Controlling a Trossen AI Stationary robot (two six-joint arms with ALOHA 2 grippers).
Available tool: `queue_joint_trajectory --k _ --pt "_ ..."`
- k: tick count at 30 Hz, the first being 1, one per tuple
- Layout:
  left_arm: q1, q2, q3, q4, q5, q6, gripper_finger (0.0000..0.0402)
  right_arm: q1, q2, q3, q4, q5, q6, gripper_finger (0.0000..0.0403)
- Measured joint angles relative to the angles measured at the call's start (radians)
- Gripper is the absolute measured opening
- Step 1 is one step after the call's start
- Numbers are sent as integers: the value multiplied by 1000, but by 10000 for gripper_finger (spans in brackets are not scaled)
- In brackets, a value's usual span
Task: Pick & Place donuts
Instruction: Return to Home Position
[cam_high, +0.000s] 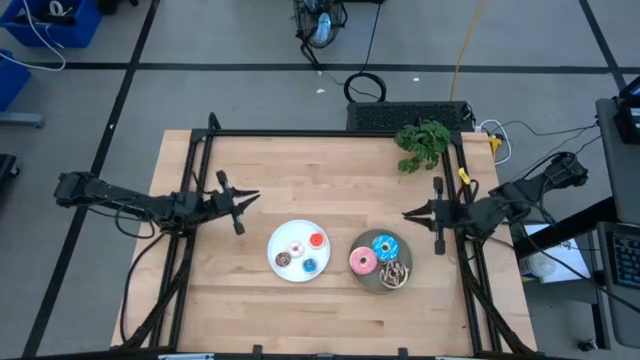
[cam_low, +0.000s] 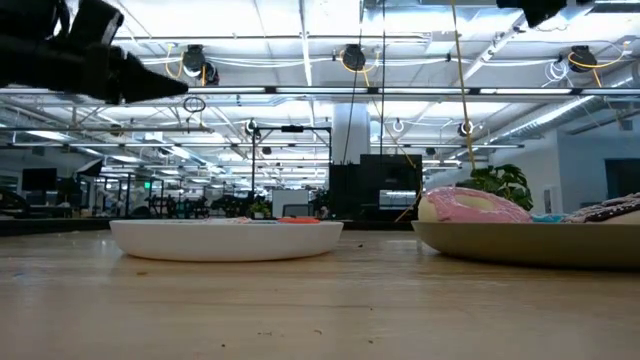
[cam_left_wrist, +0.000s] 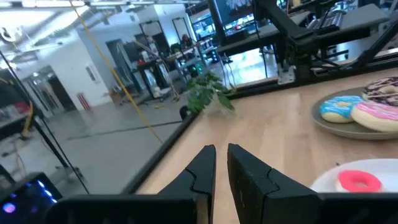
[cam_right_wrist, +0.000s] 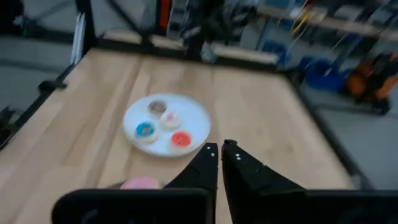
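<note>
I read the left gripper (cam_high: 250, 198) as slightly open, fingers a little apart, raised over the table's (cam_high: 230, 300) left side and left of the white plate (cam_high: 272, 250). The right gripper (cam_high: 410, 213) is closed, fingers together, over the right side, slightly beyond the grey plate (cam_high: 375, 284).

The white plate holds four tiny donuts:
- red donut (cam_high: 317, 240)
- pale pink donut (cam_high: 296, 248)
- brown donut (cam_high: 283, 260)
- small blue donut (cam_high: 310, 266)

The grey plate, just right of it, holds three larger donuts:
- blue sprinkled donut (cam_high: 385, 246), far side
- pink donut (cam_high: 362, 262), left
- chocolate-drizzled donut (cam_high: 395, 273), near right

A plant (cam_high: 423, 143) stands at the far right corner.
</note>
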Motion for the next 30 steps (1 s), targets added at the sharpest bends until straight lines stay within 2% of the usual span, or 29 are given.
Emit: queue_joint_trajectory --k 3,6,10,14,17,21,28,30 --pt "14 0 51 -36 1 41 49 -20 -105 -122 136 7 -58 5" --pt "37 0 143 -182 9 44 41 -35 -192 -211 189 6 -70 3" --pt "64 -2 279 -385 99 32 7 -37 -292 -278 197 3 -77 1" --pt "72 -50 353 -472 187 100 5 -37 -383 -320 201 3 -87 1" --pt "90 -132 354 -492 292 137 4 -37 -439 -352 200 -9 -89 1" --pt "133 -288 323 -573 440 124 3 -37 -497 -401 202 -77 -83 0" --pt "200 -562 196 -575 451 10 3 -37 -587 -464 207 -73 -126 0" --pt "207 -561 169 -565 456 -2 2 -37 -619 -470 221 -72 -130 0"
